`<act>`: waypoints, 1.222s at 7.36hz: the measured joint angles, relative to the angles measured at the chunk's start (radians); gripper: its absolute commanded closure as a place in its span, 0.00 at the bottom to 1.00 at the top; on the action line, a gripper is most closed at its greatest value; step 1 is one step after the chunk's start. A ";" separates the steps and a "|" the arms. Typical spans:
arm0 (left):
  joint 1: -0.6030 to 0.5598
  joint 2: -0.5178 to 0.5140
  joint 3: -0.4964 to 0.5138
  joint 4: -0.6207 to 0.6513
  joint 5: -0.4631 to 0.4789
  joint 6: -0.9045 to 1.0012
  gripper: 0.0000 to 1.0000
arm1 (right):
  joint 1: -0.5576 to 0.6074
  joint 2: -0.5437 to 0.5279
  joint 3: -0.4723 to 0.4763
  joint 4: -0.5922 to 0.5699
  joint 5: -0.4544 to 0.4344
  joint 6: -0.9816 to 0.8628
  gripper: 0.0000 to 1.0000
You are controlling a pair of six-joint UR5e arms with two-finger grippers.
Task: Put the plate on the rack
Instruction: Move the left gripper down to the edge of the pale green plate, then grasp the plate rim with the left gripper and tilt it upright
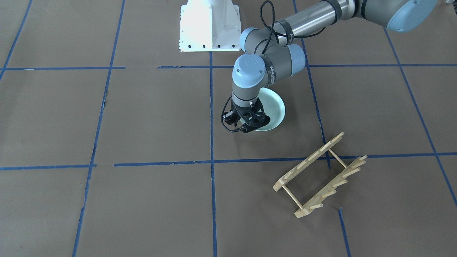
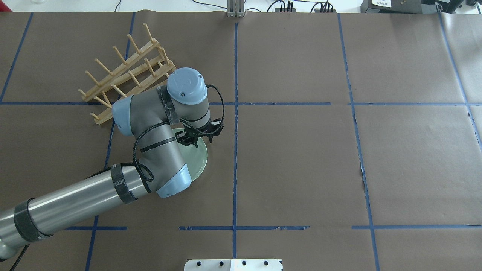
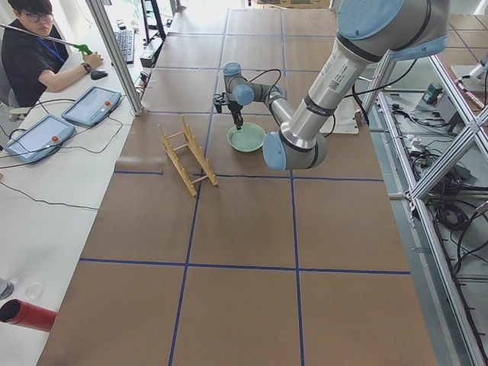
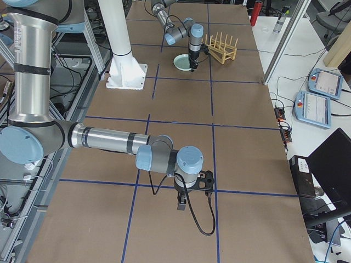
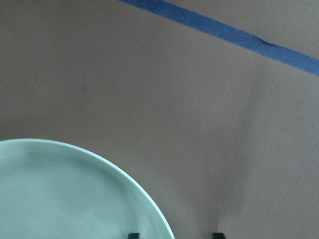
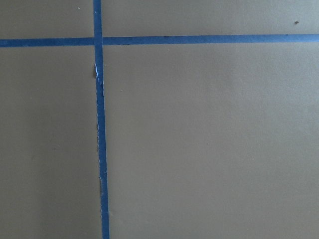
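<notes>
The pale mint-green plate [image 1: 275, 107] lies flat on the brown table, partly under my left arm's wrist. It also shows in the overhead view [image 2: 199, 160] and the left wrist view [image 5: 60, 199]. My left gripper [image 1: 249, 127] points down at the plate's rim, open, with one fingertip [image 5: 133, 235] over the plate and the other outside it. The light-wood rack [image 1: 319, 175] stands apart from the plate, empty, and shows in the overhead view [image 2: 124, 77]. My right gripper [image 4: 182, 204] hangs over bare table far from both; I cannot tell whether it is open or shut.
The white robot base [image 1: 209, 26] stands at the table's robot side. Blue tape lines [image 1: 212, 162] cross the brown cover. An operator [image 3: 34, 49] sits beside tablets [image 3: 91, 105] at a side desk. A red cylinder [image 3: 27, 314] lies there too.
</notes>
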 measured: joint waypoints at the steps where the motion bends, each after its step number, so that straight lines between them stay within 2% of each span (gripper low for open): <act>1: 0.000 0.001 -0.011 -0.001 -0.002 -0.001 1.00 | 0.000 0.000 0.000 0.000 0.000 0.000 0.00; 4: -0.007 0.019 -0.075 -0.006 -0.004 -0.049 1.00 | 0.000 0.000 0.000 0.000 0.000 0.000 0.00; 6: -0.058 0.033 -0.205 -0.024 -0.019 -0.063 1.00 | 0.000 0.000 0.000 0.000 0.000 0.000 0.00; 7: -0.107 0.034 -0.256 -0.076 -0.056 -0.065 1.00 | 0.000 0.000 0.000 0.000 0.000 0.000 0.00; 9: -0.231 0.040 -0.289 -0.308 -0.132 -0.112 1.00 | 0.001 0.000 0.000 0.000 0.000 0.000 0.00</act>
